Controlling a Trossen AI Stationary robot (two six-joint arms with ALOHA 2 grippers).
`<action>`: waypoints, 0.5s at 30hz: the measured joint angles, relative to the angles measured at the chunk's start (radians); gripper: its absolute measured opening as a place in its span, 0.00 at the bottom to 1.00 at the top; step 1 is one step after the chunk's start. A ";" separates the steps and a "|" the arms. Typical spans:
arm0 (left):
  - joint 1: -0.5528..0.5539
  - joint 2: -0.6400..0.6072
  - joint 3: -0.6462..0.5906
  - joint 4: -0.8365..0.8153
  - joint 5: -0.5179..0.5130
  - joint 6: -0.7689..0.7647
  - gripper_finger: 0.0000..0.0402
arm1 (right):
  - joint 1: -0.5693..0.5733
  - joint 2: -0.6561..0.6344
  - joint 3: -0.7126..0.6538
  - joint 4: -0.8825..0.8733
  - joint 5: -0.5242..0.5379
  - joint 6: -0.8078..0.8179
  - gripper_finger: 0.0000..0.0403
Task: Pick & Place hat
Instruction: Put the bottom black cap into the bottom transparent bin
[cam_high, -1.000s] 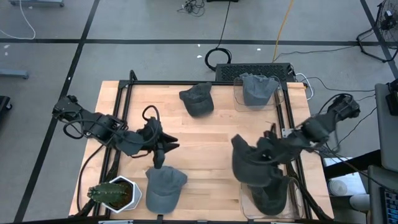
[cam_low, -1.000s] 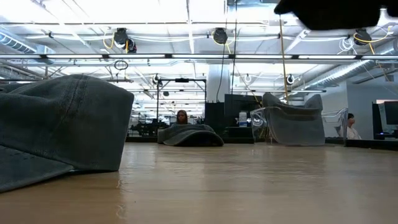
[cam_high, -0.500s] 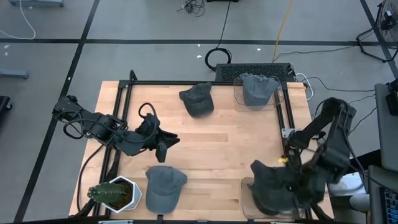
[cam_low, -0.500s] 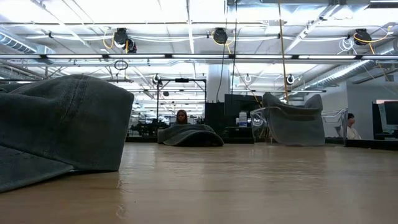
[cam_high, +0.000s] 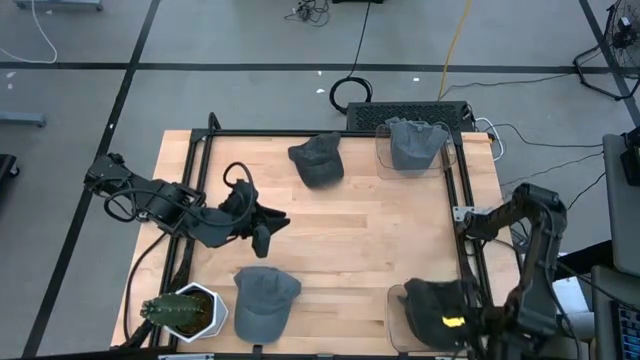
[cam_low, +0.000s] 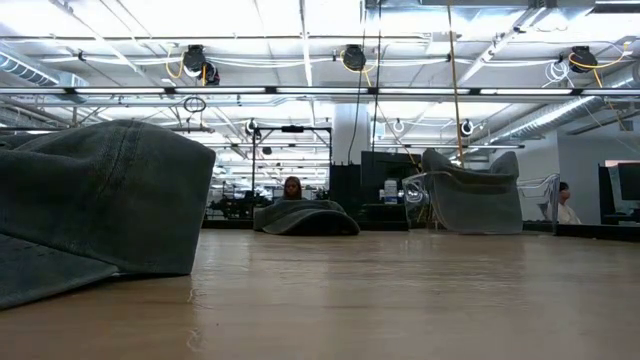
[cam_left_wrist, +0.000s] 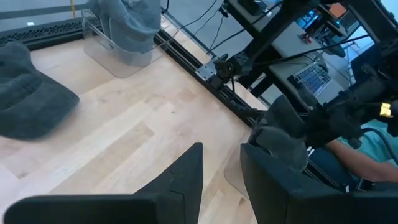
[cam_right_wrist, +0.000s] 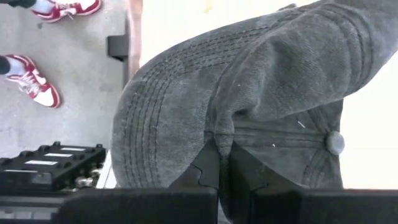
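One hat (cam_high: 437, 312): held at the table's 5 o'clock corner, over the clear stand (cam_high: 396, 305), judged ready for placing.
Right gripper (cam_right_wrist: 222, 163): clamped on a pinched fold of the hat's crown.
Left gripper (cam_left_wrist: 219, 163): parked at 9 o'clock, fingers parted, nothing held.
Other hats: none is gripped.

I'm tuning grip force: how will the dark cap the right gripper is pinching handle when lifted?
Probably floppy: in the right wrist view the cap bunches into folds where the right gripper pinches it. Likely light and not slippery, since a small pinch of stitched fabric holds it. It should sag and drape rather than keep shape, as over the clear stand in the high view.
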 joint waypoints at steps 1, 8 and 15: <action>0.000 0.000 0.000 0.000 0.000 0.000 0.29 | 0.010 0.007 0.000 0.006 0.000 0.013 0.00; -0.005 0.000 0.000 -0.002 0.019 0.008 0.29 | 0.041 0.052 0.000 -0.012 0.077 0.043 0.00; -0.005 0.000 0.000 -0.002 0.022 0.012 0.29 | 0.040 0.104 0.000 0.001 0.100 -0.018 0.00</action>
